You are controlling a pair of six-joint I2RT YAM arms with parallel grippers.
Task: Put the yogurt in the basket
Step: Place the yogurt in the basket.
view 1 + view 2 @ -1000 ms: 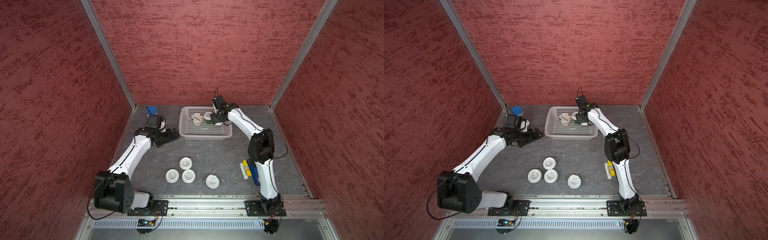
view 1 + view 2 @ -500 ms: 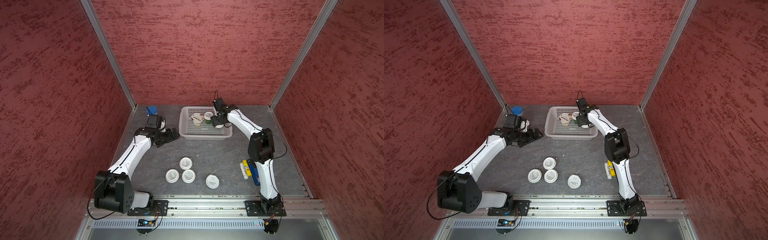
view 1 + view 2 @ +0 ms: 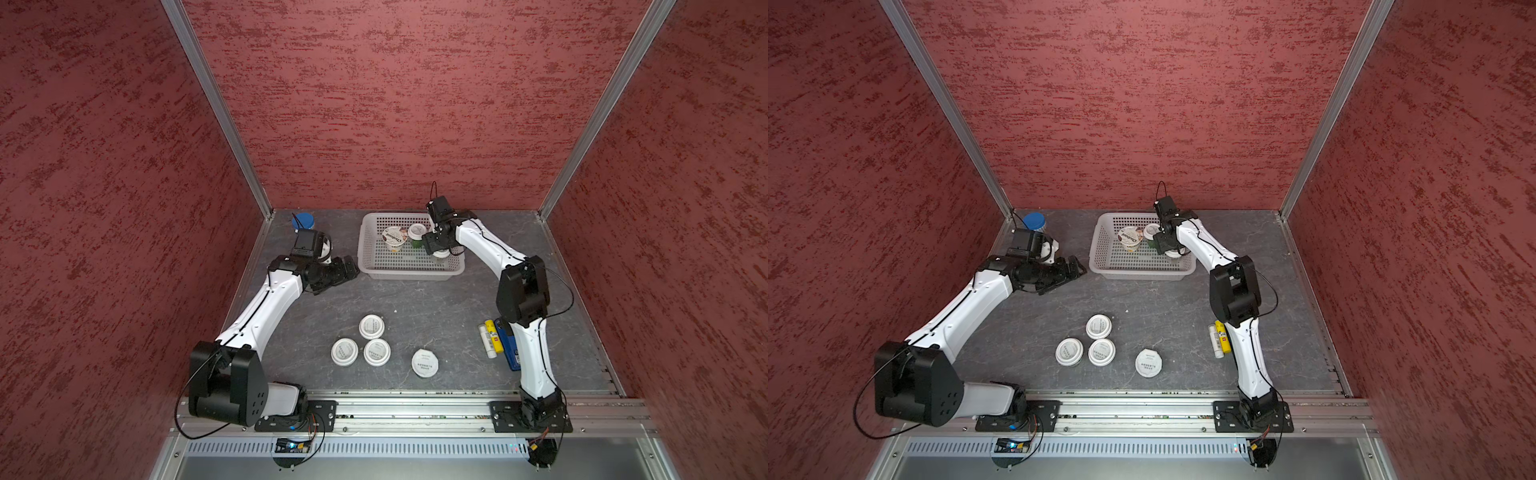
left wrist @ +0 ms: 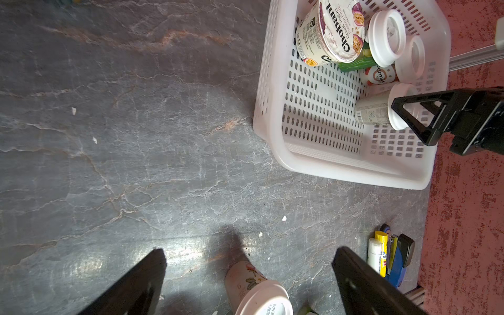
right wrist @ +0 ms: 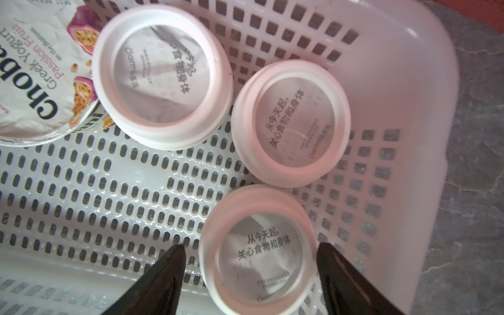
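Right wrist view: the near cup [image 5: 259, 253], white lid with grey print, stands upright on the floor of the basket [image 5: 425, 95], by its right wall. The right gripper [image 5: 249, 246] straddles it with jaws wide. There's a clear gap between one finger [image 5: 158, 286] and the lid. The other finger is just beside the lid rim; can't tell if it touches. Not clamped.

The corner cup [image 5: 291, 122] is in the basket's far right corner, just beside the near cup. The green-sided cup [image 5: 162, 76] is next along the far wall, its lid edge overlapping the Chobani cup [image 5: 32, 90] in this view. The Chobani cup is tilted; the three small ones are upright. That's four yogurts in the basket, along its far and right walls.

Both top views: the basket is at the far edge of the table [image 3: 415, 303], about mid-width. The cluster of three cups [image 3: 376, 352] stands near the table's front edge, with the single cup [image 3: 424, 363] to its right, apart.

The left gripper [image 3: 347, 268] is well above the table, just beside the basket's front left corner. Left wrist view: its fingers are spread wide and hold nothing. A floral-sided cup [image 4: 253, 289] shows at the frame edge, on the table, not gripped.

The blue-capped tube [image 3: 303, 220] is at the table's far left corner. The yellow tube [image 3: 494, 336], white tube [image 3: 485, 340] and blue stapler [image 3: 510, 349] lie together near the right edge, beside the right arm.
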